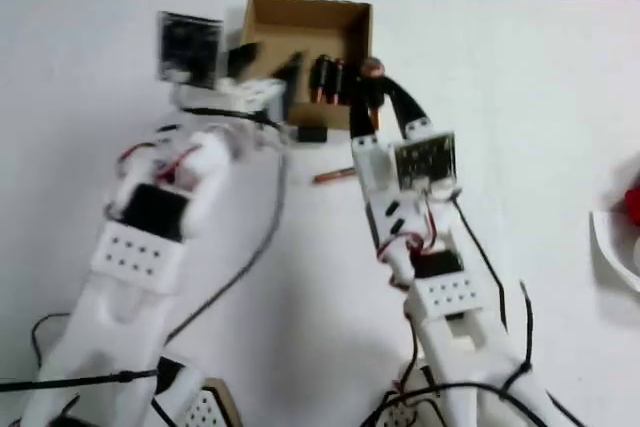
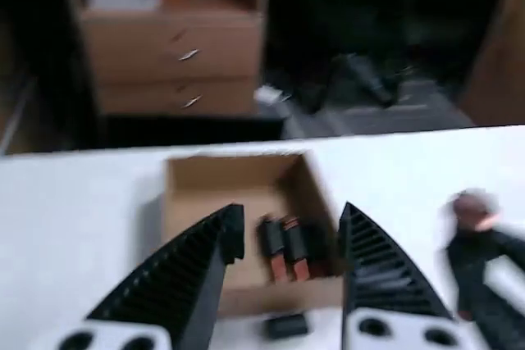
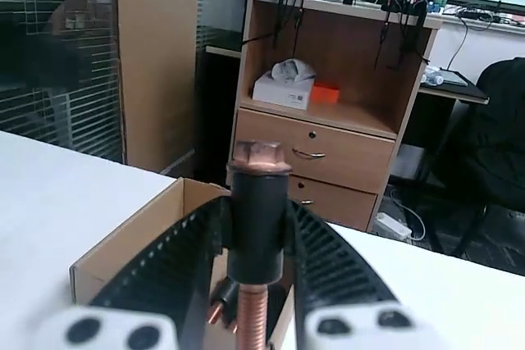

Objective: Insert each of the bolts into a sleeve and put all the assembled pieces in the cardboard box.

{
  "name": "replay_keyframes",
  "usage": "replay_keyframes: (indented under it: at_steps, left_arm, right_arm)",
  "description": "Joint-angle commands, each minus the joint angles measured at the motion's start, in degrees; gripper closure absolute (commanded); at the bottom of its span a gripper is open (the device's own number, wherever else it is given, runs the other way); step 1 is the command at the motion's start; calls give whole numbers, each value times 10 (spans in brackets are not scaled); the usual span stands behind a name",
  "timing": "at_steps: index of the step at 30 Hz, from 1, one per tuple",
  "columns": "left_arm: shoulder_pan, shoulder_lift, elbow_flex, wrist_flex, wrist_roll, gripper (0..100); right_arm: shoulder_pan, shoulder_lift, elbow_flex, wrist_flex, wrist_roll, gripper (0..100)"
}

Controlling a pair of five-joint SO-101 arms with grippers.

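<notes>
Right gripper (image 3: pixel 257 215), just past a bare bolt (image 1: pixel 333 175) on the table, clamps a sleeved bolt (image 3: pixel 257 243) at the cardboard box (image 2: pixel 230 174) wall. Left gripper (image 2: pixel 291 223) gapes wide near a loose sleeve (image 2: pixel 287 325). Two assembled pieces (image 2: pixel 283 247) lie inside the box.

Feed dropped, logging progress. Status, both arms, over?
Left gripper open by cardboard box. Right gripper shut on sleeved bolt at box rim. Loose bolt, loose sleeve on table; nothing blocking.

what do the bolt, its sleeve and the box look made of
Copper-coloured hex-head bolt: likely metal, shiny threads, maybe copper-plated. Matte black cylindrical sleeve: probably plastic or rubber, no glint. Brown open box: cardboard, dull tan walls.
</notes>
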Motion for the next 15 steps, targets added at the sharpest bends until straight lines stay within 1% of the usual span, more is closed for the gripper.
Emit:
replay_keyframes:
  at_steps: [1,3,6,9,15]
  left_arm:
    - [-74,-49,36,46,0,797]
    - [-93,-61,81,52,-1,797]
    - [-100,-69,154,23,-2,797]
    - [-105,-68,223,-43,-2,797]
    - [-105,-67,334,-179,-2,797]
  right_arm:
    - [7,75,-109,5,-2,978]
    - [5,136,-162,6,-2,978]
    - [-5,218,-250,19,-2,978]
    - [-15,285,-344,87,-4,978]
    - [-18,399,-544,234,-96,978]
